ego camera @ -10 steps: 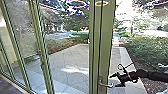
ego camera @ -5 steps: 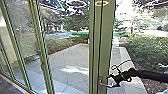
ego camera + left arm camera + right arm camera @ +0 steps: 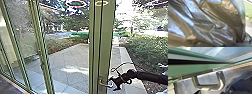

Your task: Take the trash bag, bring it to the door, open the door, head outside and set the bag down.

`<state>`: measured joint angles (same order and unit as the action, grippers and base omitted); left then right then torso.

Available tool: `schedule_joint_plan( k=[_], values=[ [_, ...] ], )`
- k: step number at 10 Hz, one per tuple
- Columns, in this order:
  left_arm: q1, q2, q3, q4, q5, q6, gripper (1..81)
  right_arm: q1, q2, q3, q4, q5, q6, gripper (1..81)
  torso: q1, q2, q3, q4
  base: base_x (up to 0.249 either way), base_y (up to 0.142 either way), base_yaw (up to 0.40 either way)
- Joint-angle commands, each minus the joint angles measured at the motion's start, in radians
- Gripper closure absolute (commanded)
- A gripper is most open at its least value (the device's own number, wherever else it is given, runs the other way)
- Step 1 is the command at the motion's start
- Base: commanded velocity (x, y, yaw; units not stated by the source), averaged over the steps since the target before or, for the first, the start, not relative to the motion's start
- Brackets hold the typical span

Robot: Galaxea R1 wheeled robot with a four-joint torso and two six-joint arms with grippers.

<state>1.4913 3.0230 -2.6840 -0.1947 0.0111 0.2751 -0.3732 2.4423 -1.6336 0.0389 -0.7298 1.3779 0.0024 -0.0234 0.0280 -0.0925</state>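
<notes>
Outdoors, the ground is grey paving (image 3: 72, 57) in large slabs with thin joints, with a bright sunlit patch (image 3: 75, 70) across it. A paler straight paved strip (image 3: 125, 58) edges its right side. Beyond that strip, a bed of dark brown soil (image 3: 152, 88) bears dense, leafy green shrubs (image 3: 147, 47). At the head view's lower left lies a dark, brownish, smooth floor (image 3: 7, 85), beside a pale threshold strip (image 3: 15, 83).

A gap inside the handle (image 3: 222, 83), a green door frame (image 3: 101, 40) alongside.
There's room through the metal loop, between its bar and the frame – but that upright stands in the way just beside my right hand (image 3: 113, 84). The crumpled bag (image 3: 218, 16) blocks the space close before my left wrist; outside, paving (image 3: 72, 56) lies open, with shrubs (image 3: 147, 50) bordering it.
</notes>
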Motion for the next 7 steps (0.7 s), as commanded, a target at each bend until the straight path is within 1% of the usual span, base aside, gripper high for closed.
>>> schedule_joint_plan(
  k=[1, 3, 7],
  values=[
    [-0.062, 0.002, 0.003, -0.008, 0.05, 0.001, 81.1, 0.145, 0.031, -0.062, -0.001, -0.029, 0.007, 1.0, 0.0, 0.0, 0.0, 0.0, 0.0, 0.0, 0.0],
    [-0.062, -0.002, 0.003, -0.015, 0.05, 0.001, 81.1, 0.132, 0.074, -0.139, 0.002, -0.03, 0.006, 1.0, 0.0, 0.0, 0.0, 0.0, 0.0, 0.0, 0.0],
    [-0.062, -0.002, 0.003, -0.015, 0.05, 0.001, 81.1, 0.116, 0.157, -0.222, -0.001, -0.028, 0.006, 1.0, 0.0, 0.0, 0.0, 0.0, 0.0, 0.0, 0.0]
  ],
)
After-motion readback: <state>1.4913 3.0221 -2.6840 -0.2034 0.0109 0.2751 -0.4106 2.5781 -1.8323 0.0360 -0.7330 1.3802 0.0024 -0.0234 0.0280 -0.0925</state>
